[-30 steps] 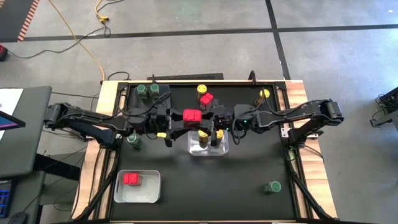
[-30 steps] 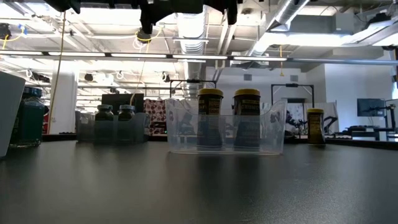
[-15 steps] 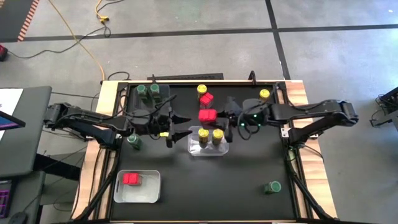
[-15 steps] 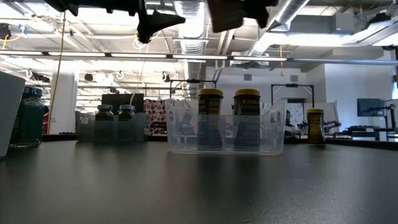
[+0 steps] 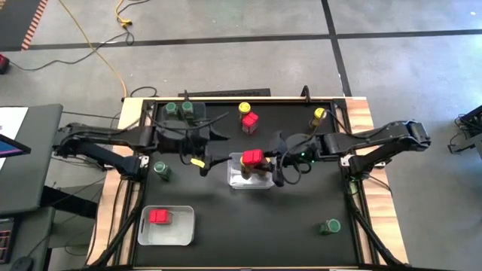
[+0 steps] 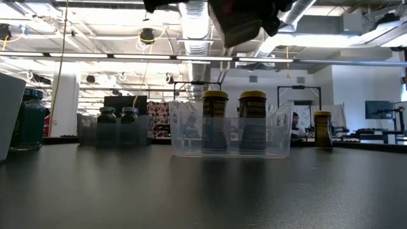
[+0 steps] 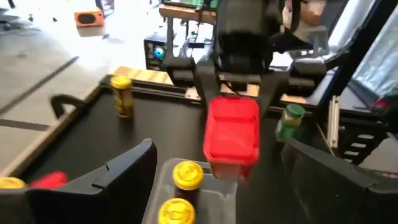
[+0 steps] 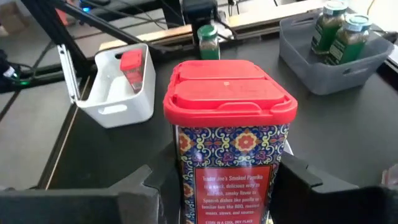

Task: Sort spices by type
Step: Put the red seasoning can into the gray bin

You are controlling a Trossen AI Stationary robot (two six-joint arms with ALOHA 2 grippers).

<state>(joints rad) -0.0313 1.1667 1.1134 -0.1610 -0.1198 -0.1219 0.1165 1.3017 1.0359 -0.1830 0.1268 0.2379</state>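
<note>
Clamping a red-topped paprika tin [image 8: 229,155] between its two dark fingers, the right tool [image 5: 265,160] holds it upright in the air above the clear bin [image 5: 235,181] at the middle of the black counter [image 5: 301,218]. Two yellow-lidded jars [image 6: 215,121] stand inside that bin. Facing it from the other side, the left tool [image 5: 214,147] hangs with its fingers spread wide, gripping nothing. Beyond them, a second red-topped tin [image 5: 250,121] and a yellow-lidded jar [image 5: 245,108] stand together near the far edge, another yellow-lidded jar [image 5: 320,114] toward the far right corner. Two green-lidded jars [image 5: 179,110] sit in the grey bin [image 5: 197,110] at far left, one red tin [image 5: 158,217] lies in the white bin [image 5: 184,229] near the front, and single green-lidded jars [image 5: 329,226] stand loose on either side.
</note>
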